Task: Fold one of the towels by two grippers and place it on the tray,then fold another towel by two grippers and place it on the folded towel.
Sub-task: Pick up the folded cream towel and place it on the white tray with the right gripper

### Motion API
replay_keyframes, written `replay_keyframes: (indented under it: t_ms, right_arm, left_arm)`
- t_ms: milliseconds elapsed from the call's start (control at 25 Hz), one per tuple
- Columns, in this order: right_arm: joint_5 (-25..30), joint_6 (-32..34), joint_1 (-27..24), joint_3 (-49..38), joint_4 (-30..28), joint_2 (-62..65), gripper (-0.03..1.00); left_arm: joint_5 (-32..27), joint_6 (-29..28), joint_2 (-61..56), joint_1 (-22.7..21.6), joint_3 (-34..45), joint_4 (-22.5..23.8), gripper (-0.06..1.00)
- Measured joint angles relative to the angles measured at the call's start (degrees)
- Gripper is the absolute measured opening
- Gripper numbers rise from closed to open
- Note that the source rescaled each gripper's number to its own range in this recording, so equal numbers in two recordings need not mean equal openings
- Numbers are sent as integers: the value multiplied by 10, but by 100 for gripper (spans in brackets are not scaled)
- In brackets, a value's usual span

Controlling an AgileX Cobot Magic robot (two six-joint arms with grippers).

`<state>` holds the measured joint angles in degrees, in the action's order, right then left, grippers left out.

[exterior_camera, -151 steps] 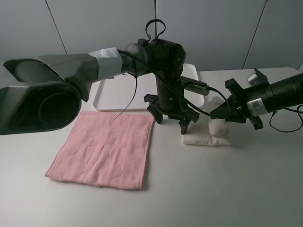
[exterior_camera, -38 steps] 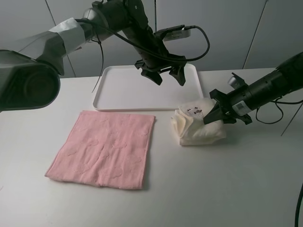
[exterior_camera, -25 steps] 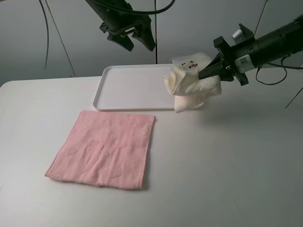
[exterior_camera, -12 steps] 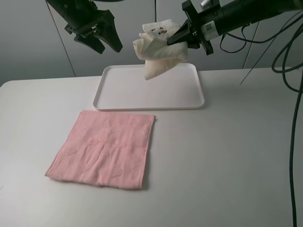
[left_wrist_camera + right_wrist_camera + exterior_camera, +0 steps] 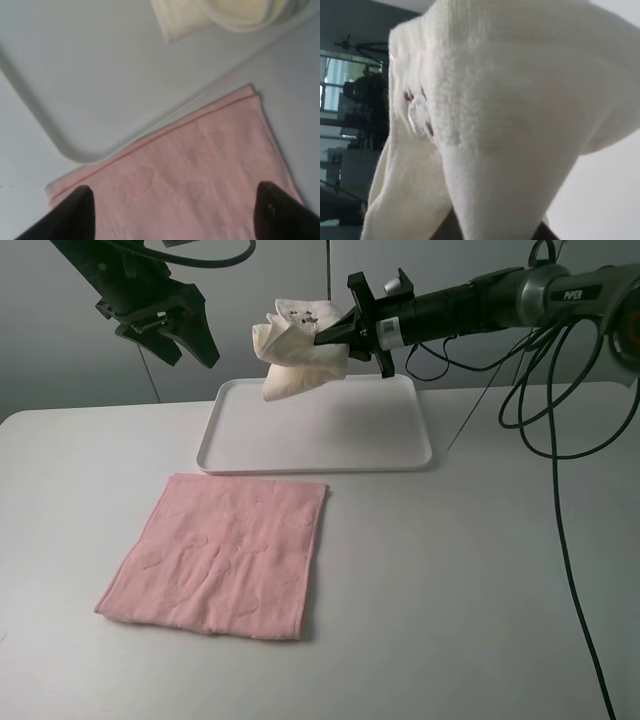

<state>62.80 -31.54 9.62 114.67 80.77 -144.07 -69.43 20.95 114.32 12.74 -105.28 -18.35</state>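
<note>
The cream-white towel (image 5: 293, 348) hangs bunched and folded in the air above the far side of the white tray (image 5: 330, 445), with my right gripper (image 5: 343, 337) shut on it from the right. In the right wrist view the cream-white towel (image 5: 510, 125) fills most of the picture and hides all but a little of the fingers. My left gripper (image 5: 186, 344) hangs open and empty, high at the back left, apart from the towel. Its wrist view looks down between the left gripper's (image 5: 175, 215) dark fingertips (image 5: 75, 212) at the pink towel (image 5: 200, 175) and the tray (image 5: 100, 90). The pink towel (image 5: 220, 552) lies flat in front of the tray.
Black cables (image 5: 545, 390) trail from the right arm down over the right side of the white table (image 5: 470, 590). A grey wall stands behind the tray.
My right gripper has carried the cream-white towel up and to the left, from beside the tray to above it. The left gripper has moved left and away from it.
</note>
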Motion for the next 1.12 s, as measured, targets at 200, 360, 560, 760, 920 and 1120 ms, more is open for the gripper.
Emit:
replay_keyframes:
  t_ms: [200,360,560,760,920,1120]
  right_arm:
    - [-31,-16,0,4,11,-59,11]
    - [-45,-18,1,4,-11,-80,11]
    - [-90,-19,8,4,-43,-81,11]
    - [-119,-19,17,4,-68,-81,39]
    - [-102,-20,19,4,-63,-78,94]
    - [-97,-20,17,4,-136,-42,100]
  left_arm:
    - [2,0,0,0,0,12,84]
    - [2,0,0,0,0,15,84]
    - [2,0,0,0,0,16,84]
    - [2,0,0,0,0,17,84]
    - [1,0,0,0,0,18,84]
    - [-1,0,0,0,0,18,84]
